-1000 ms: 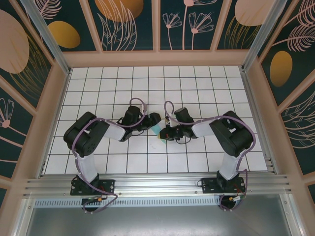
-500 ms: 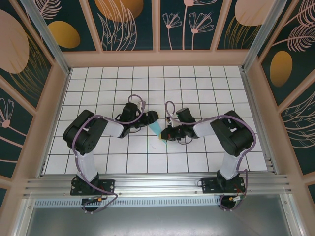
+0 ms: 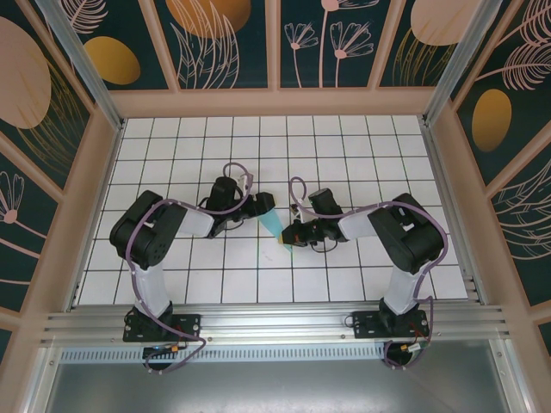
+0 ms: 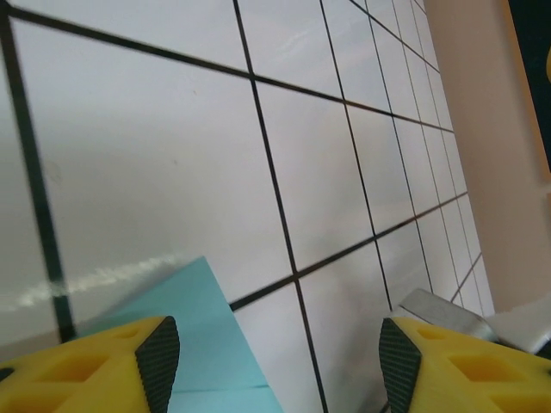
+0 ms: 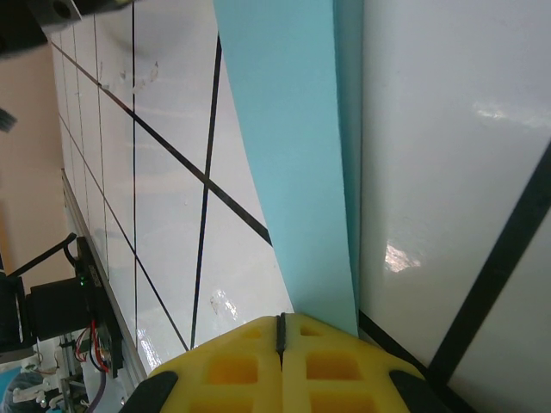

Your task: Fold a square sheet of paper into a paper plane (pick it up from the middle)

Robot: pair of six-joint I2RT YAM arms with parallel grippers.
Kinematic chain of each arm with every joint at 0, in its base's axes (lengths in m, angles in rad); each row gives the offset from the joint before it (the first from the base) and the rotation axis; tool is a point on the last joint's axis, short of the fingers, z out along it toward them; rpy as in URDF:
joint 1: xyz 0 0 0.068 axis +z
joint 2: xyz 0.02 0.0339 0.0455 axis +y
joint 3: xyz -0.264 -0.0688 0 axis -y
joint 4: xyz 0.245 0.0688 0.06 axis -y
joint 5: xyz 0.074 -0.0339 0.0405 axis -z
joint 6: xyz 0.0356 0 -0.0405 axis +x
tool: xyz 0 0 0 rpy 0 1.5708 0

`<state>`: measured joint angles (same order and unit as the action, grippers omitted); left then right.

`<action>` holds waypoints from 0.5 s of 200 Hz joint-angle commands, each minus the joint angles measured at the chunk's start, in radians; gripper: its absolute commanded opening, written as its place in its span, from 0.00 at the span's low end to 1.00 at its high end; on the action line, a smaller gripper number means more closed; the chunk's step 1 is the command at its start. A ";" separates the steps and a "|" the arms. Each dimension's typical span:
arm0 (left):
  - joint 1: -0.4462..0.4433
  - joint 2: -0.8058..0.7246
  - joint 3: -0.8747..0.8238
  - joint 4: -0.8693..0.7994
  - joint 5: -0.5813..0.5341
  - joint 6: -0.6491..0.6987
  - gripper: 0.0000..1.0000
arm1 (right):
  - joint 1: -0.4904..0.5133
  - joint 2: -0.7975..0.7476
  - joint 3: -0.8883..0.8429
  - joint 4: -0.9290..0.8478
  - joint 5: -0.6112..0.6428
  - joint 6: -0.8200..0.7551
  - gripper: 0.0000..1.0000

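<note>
Plane (image 5: 293,155) in right claw (image 5: 280,334), left claw (image 4: 277,361) spread

The left arm (image 3: 155,234) and the right arm (image 3: 403,232) are built alike: bulky black joint housings joined by white tubular links, each on a black base plate (image 3: 162,327). A purple cable (image 3: 237,169) loops back from behind each hand along its arm. The left hand (image 4: 271,361) and the right hand (image 5: 280,331) have bright yellow fingers (image 4: 99,366) with moulded pockets, faced with dark grey textured pads (image 4: 159,361).
</note>
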<state>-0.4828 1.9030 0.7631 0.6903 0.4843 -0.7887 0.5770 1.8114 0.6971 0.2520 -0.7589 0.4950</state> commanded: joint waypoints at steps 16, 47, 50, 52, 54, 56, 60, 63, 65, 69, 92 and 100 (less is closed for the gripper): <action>0.027 0.011 0.029 -0.028 -0.035 0.075 0.66 | -0.025 0.064 -0.079 -0.257 0.093 -0.039 0.00; 0.044 -0.001 0.039 -0.055 -0.036 0.096 0.66 | -0.024 0.060 -0.073 -0.256 0.087 -0.039 0.00; 0.045 -0.003 0.042 -0.060 -0.039 0.097 0.66 | -0.024 0.060 -0.072 -0.255 0.087 -0.039 0.00; 0.047 -0.006 0.043 -0.064 -0.040 0.097 0.66 | -0.024 0.060 -0.071 -0.255 0.086 -0.038 0.00; 0.049 -0.009 0.044 -0.067 -0.042 0.098 0.66 | -0.023 0.060 -0.071 -0.254 0.087 -0.037 0.00; 0.052 -0.012 0.044 -0.070 -0.043 0.098 0.66 | -0.024 0.060 -0.071 -0.254 0.087 -0.038 0.00; 0.056 -0.018 0.047 -0.073 -0.044 0.098 0.66 | -0.025 0.060 -0.069 -0.255 0.087 -0.037 0.00; 0.059 -0.025 0.047 -0.075 -0.044 0.098 0.66 | -0.024 0.060 -0.068 -0.256 0.086 -0.038 0.00; 0.062 -0.028 0.048 -0.074 -0.044 0.098 0.66 | -0.024 0.060 -0.067 -0.256 0.087 -0.038 0.00; 0.066 -0.038 0.047 -0.076 -0.045 0.097 0.66 | -0.025 0.061 -0.066 -0.256 0.087 -0.038 0.00; 0.081 -0.104 0.066 -0.130 -0.062 0.101 0.67 | -0.024 0.063 -0.053 -0.260 0.085 -0.036 0.00; 0.081 -0.135 0.074 -0.163 -0.070 0.096 0.67 | -0.024 0.061 -0.049 -0.262 0.086 -0.036 0.00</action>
<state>-0.4156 1.8687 0.7883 0.5987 0.4412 -0.7177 0.5751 1.8114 0.7013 0.2459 -0.7624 0.4942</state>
